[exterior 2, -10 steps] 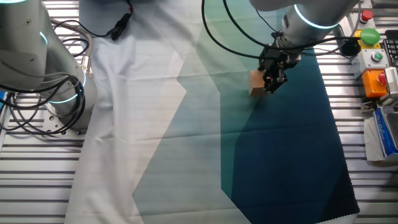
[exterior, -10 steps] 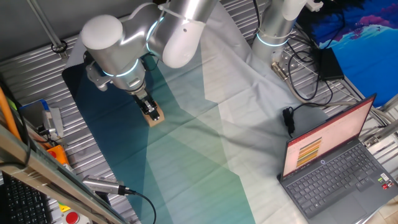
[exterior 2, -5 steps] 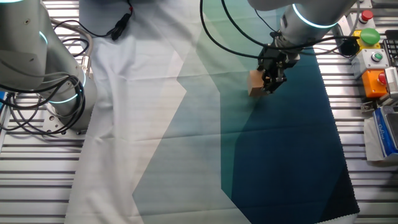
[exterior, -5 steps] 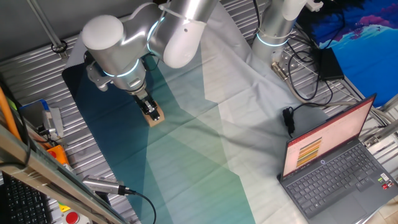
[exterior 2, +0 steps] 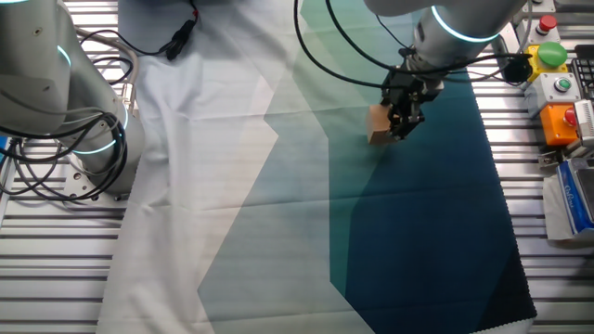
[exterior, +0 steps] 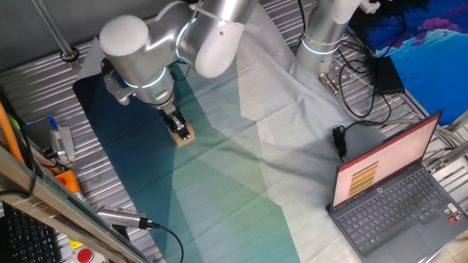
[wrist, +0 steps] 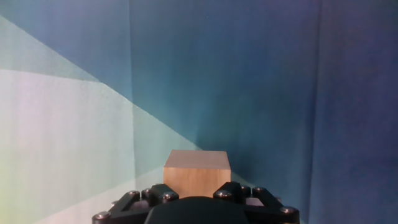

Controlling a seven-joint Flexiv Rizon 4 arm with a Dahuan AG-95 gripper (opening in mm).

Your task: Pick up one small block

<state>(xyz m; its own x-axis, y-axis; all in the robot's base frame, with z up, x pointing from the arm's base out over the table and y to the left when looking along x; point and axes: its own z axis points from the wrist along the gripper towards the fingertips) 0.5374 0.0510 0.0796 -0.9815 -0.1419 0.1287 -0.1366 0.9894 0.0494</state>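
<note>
A: Where's the small block (wrist: pixel 197 172) right now?

B: Pinched in the claw (exterior 2: pixel 399 125). The hand view has the cube sitting square between the 2 fingers, its top face level and its front face turned to the camera. From one fixed view it shows as a tan corner (exterior: pixel 184 135) just under the fingertips, over the dark teal part of the cloth (exterior: pixel 219 183) that covers the desk (exterior 2: pixel 56 269).

A: Is it off the cloth yet?

B: I can't tell for sure. In the other fixed view the block (exterior 2: pixel 378 124) hangs at the claw's side with a hint of shadow beneath, but that isn't enough to judge whether it is raised.

A: So what makes the lift go well?

B: Keep the squeeze steady and go straight up, no sideways drag; the cloth is loose and creased, and a scraping edge could tug it. Smooth wood can slide, so a slow rise with the wrist held level seems wise. The grip looks centred, which helps against twisting.

A: Anything nearby to worry about?

B: Nothing close. The laptop (exterior: pixel 395 197) and the cables (exterior: pixel 351 80) are well apart.
</note>
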